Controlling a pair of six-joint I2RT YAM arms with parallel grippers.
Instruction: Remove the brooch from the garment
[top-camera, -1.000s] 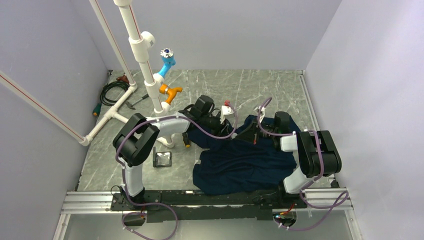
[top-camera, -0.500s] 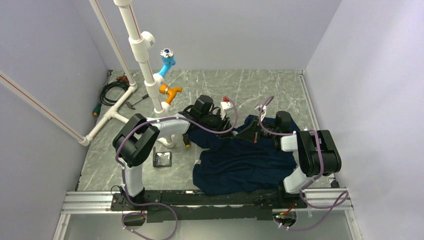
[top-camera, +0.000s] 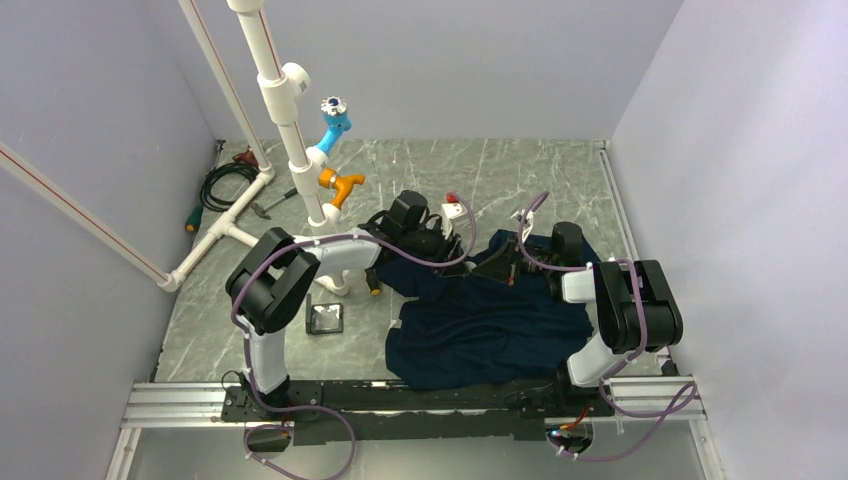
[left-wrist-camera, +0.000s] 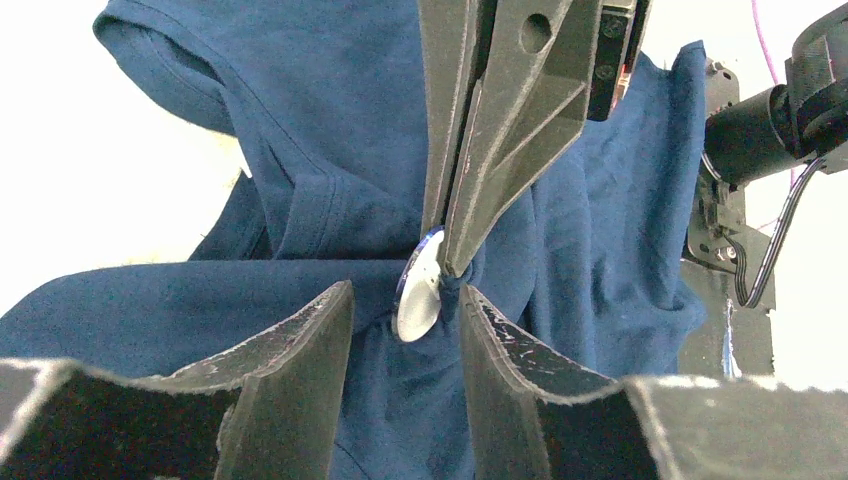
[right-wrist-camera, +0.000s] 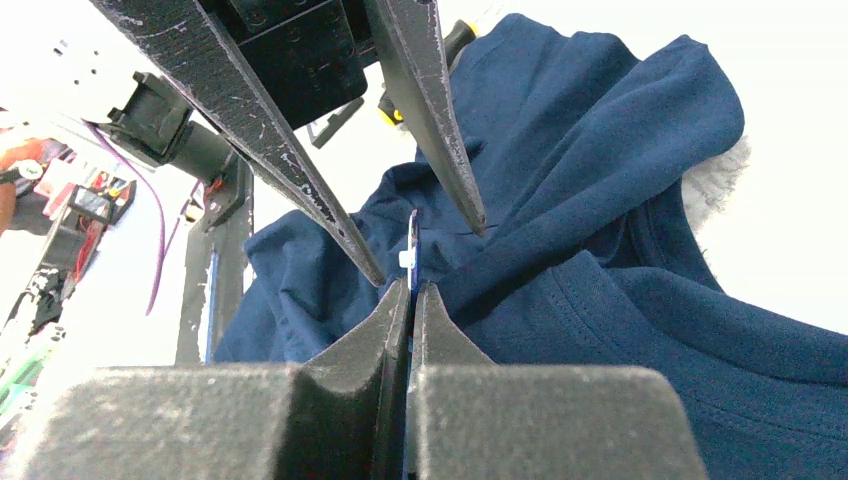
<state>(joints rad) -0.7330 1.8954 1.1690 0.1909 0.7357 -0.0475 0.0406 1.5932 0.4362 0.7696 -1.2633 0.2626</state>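
Note:
The garment, a dark navy T-shirt, lies bunched on the table between both arms. The brooch, a small pale round disc, is held on edge over the cloth. My right gripper is shut on the brooch, which shows edge-on between its tips. In the left wrist view the right gripper reaches down from above and pinches the disc's rim. My left gripper is open, one finger on each side of the disc and apart from it. From above, the left gripper and right gripper meet over the shirt.
A white pipe frame with a light-blue fitting and an orange fitting stands at the back left. Coiled cable lies beside it. A small dark square object sits left of the shirt.
The left wrist has shifted very slightly over the shirt. The right arm and the shirt have not visibly moved.

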